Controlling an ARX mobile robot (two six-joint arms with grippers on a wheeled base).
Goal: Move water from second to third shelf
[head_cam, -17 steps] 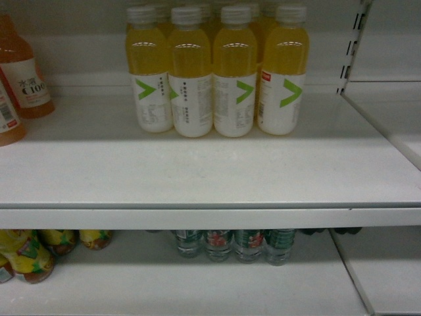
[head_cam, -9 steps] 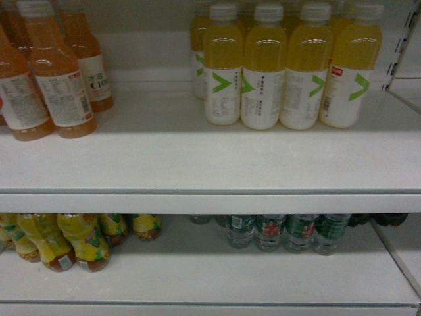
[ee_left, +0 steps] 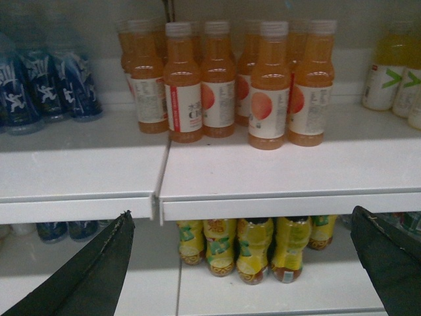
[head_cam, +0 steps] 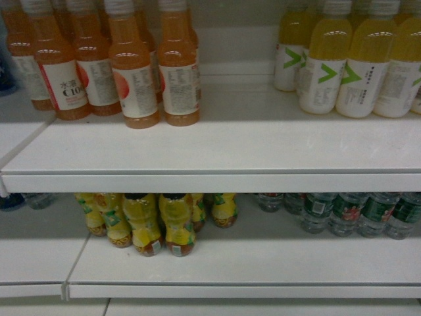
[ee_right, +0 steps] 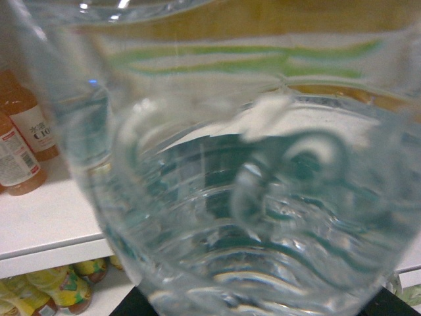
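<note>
Clear ribbed water bottle, blurred, filling the right wrist view

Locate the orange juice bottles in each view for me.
Head: orange juice bottles at upper left.
Left wrist: top centre.
Right wrist: left edge, beside the close-up water bottle.
Shared landmark: yellow bottles one level below them.

This is a shop, a drinks aisle by the look of it. White metal shelves run in tiers, each stocked with rows of identical bottles, labels facing out: orange drinks, yellow drinks, squat juice bottles and water bottles below, and blue bottles on the next bay.
</note>
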